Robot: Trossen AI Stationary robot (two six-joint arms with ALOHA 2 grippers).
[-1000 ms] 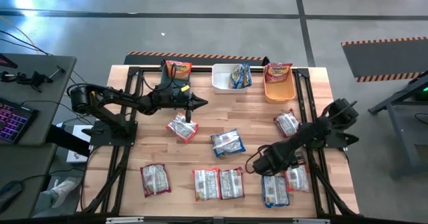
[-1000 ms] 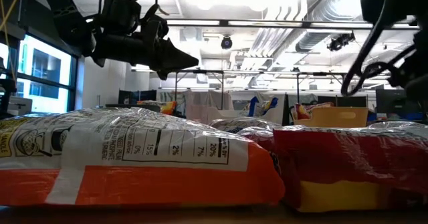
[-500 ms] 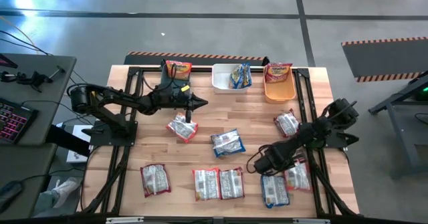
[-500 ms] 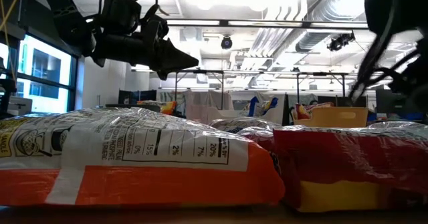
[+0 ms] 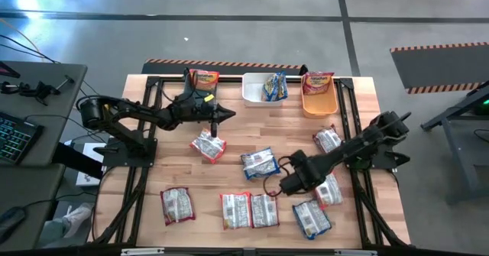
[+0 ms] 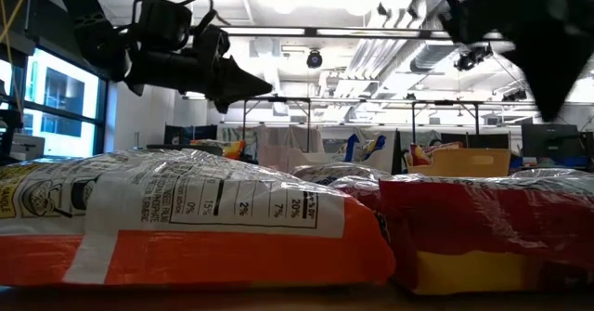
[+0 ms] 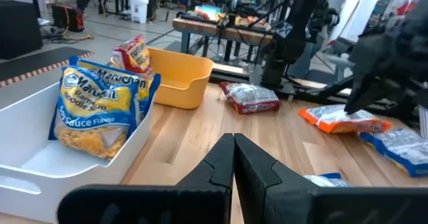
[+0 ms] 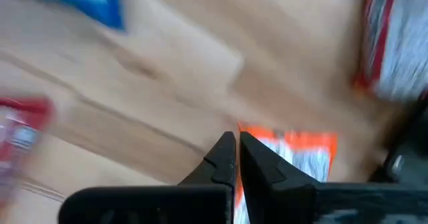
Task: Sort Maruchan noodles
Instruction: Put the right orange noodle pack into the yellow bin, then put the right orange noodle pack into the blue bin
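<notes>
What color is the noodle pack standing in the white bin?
Blue, with yellow noodles pictured on the noodle pack in the white bin. The left wrist view shows it best.

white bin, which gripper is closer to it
Left. The left gripper hovers just in front of the white bin, toward its left side. The right gripper is much farther toward the front, among the loose packets.

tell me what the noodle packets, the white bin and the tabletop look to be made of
Noodle packets: thin glossy plastic film, judging by wrinkles and shiny highlights. White bin: apparently smooth moulded plastic, with rounded walls and an even matte surface. Tabletop: wood, likely butcher-block, showing pale planks with grain lines.
</notes>
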